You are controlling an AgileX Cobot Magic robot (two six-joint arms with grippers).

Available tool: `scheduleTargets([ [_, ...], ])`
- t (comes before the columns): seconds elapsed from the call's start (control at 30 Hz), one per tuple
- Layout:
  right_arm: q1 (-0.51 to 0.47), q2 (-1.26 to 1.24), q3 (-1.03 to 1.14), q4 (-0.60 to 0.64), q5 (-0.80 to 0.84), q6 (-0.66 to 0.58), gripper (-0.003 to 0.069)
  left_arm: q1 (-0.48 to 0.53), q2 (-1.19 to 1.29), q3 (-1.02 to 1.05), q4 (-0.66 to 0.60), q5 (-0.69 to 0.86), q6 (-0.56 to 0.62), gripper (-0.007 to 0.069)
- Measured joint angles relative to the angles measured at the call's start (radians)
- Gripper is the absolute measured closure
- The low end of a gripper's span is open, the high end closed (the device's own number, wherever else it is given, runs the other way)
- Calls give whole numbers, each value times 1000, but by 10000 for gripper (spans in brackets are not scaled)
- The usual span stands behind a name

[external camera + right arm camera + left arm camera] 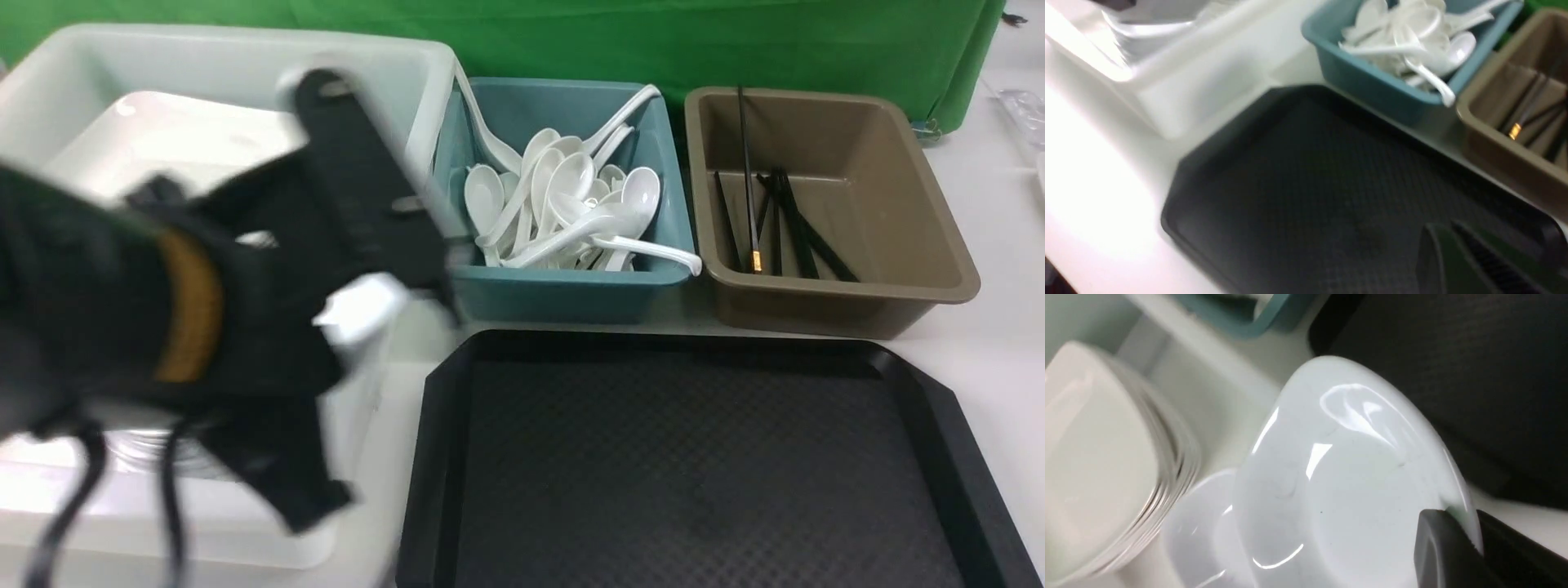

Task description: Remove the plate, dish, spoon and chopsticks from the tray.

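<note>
Three tubs stand in a row on the pale table (1004,327) beyond one black tray (694,457), whose textured floor is in full view.

- White tub (245,57), robot's left: one stack of square plates (1098,457), edges too blurred to count, and beside it one stack of dishes.
- Teal tub (563,298), middle: a heap of white spoons (571,204), well over ten and too tangled for an exact count. One handle hangs over the near rim.
- Brown tub (816,306), robot's right: several black chopsticks (784,229), overlapping too closely to number. One gold band (757,261) shows.

One dish (1355,477) is off the tray, pinched by its rim in the clenched left gripper (1457,522). It hangs tilted above the white tub, over the stacked dishes.

One right gripper (1443,234) hovers over the tray, fingers drawn together on nothing.
</note>
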Motion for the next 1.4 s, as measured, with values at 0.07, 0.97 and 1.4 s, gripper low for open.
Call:
scheduleTargets([
  [0.07, 0, 23, 0, 16, -8, 0, 606, 100, -25, 80, 37, -36, 32, 604],
  [0.97, 0, 93, 0, 106, -22, -3, 588, 482, -139, 219, -466, -364, 302, 129],
  [1.4, 0, 93, 1, 106, 17, 55, 552, 474, -675, 548, -1002, -778, 551, 614],
])
